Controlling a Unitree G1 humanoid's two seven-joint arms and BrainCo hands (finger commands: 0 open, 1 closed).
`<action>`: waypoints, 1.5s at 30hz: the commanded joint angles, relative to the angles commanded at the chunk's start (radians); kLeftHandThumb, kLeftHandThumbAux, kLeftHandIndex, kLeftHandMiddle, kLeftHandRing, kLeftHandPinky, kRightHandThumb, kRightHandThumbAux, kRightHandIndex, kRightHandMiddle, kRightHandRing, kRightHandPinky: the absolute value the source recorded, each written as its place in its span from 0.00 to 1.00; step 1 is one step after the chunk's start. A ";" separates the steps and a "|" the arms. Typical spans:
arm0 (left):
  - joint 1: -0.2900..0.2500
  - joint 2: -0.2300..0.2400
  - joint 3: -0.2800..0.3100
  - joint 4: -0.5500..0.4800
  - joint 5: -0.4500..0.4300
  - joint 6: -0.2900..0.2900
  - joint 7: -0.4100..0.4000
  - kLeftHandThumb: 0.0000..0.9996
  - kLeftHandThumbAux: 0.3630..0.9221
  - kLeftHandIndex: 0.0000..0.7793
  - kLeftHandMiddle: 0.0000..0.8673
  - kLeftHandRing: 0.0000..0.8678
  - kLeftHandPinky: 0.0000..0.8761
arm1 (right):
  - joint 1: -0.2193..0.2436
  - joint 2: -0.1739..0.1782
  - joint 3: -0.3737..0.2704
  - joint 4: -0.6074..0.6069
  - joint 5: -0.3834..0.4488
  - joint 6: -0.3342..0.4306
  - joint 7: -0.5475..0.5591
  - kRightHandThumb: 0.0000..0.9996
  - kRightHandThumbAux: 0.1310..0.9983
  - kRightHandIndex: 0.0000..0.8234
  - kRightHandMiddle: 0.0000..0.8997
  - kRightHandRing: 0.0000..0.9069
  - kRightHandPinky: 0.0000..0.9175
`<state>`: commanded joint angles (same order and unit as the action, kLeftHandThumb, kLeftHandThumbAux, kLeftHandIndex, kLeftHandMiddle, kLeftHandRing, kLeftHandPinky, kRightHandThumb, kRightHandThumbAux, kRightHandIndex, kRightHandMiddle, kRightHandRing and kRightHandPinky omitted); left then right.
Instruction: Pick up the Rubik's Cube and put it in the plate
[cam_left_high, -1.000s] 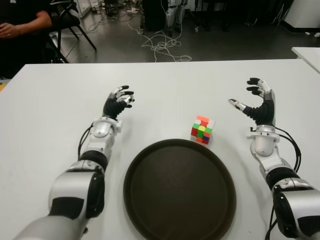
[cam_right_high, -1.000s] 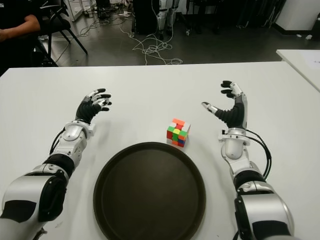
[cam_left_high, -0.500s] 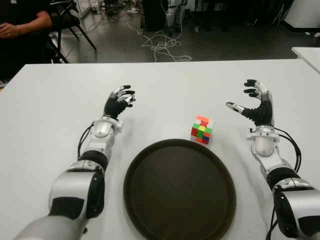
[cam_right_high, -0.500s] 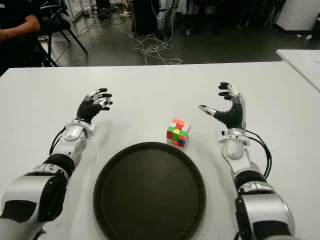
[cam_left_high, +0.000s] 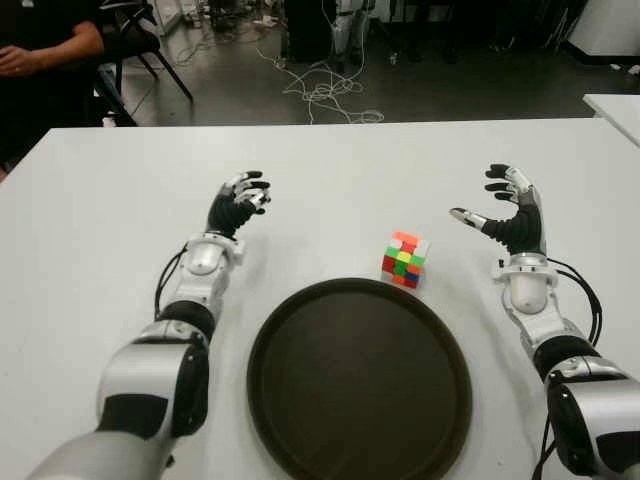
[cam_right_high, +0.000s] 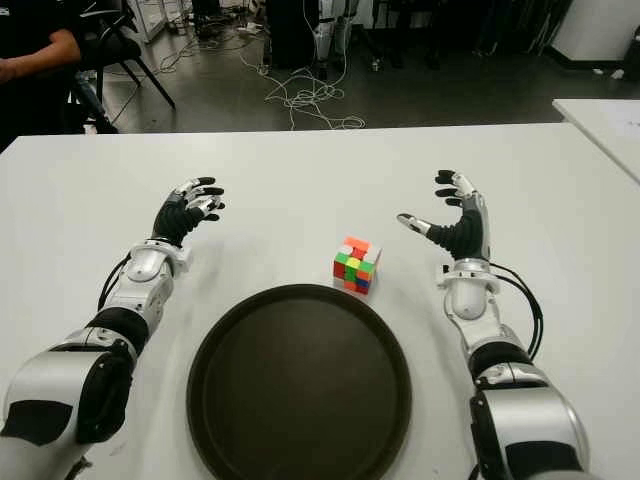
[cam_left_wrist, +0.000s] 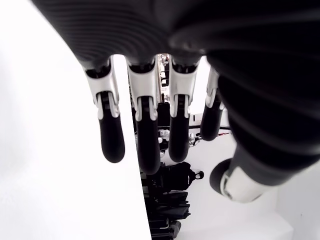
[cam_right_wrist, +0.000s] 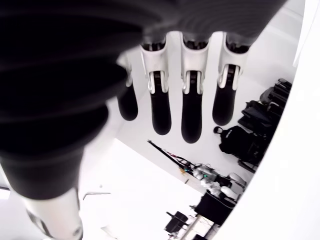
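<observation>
The Rubik's Cube (cam_left_high: 404, 259) stands on the white table (cam_left_high: 330, 170), just beyond the far right rim of the round dark plate (cam_left_high: 359, 379). My right hand (cam_left_high: 506, 211) is raised to the right of the cube, a short gap away, with fingers spread and thumb pointing toward the cube, holding nothing. My left hand (cam_left_high: 238, 203) shows to the far left of the cube, beyond the plate's left side, fingers relaxed and empty. The right wrist view shows the extended fingers (cam_right_wrist: 190, 110) with nothing between them; the left wrist view shows its fingers (cam_left_wrist: 145, 135) likewise.
A second white table's corner (cam_left_high: 615, 105) shows at the far right. Beyond the table's far edge are floor cables (cam_left_high: 325, 90), chairs, and a seated person (cam_left_high: 40, 60) at the far left.
My right hand has drifted slightly left and down toward the cube. The cube, the plate and the left hand have not moved.
</observation>
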<state>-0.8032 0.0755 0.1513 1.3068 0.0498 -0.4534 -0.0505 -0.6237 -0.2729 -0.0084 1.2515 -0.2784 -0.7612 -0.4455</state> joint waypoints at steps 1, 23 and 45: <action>0.000 0.000 0.001 0.000 -0.001 0.001 0.000 0.25 0.63 0.32 0.37 0.40 0.43 | -0.001 0.001 -0.002 0.002 0.002 0.002 0.004 0.00 0.75 0.32 0.34 0.35 0.35; 0.000 0.002 0.004 0.002 -0.006 0.001 -0.016 0.24 0.61 0.31 0.36 0.38 0.40 | -0.003 -0.001 -0.006 0.013 0.020 -0.018 0.042 0.02 0.79 0.35 0.37 0.41 0.41; -0.001 0.002 0.016 0.004 -0.011 0.005 -0.014 0.22 0.63 0.30 0.36 0.38 0.38 | -0.004 -0.003 0.001 0.017 0.017 -0.005 0.049 0.00 0.78 0.34 0.35 0.38 0.38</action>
<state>-0.8042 0.0772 0.1671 1.3103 0.0390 -0.4488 -0.0646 -0.6275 -0.2759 -0.0072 1.2688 -0.2613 -0.7665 -0.3967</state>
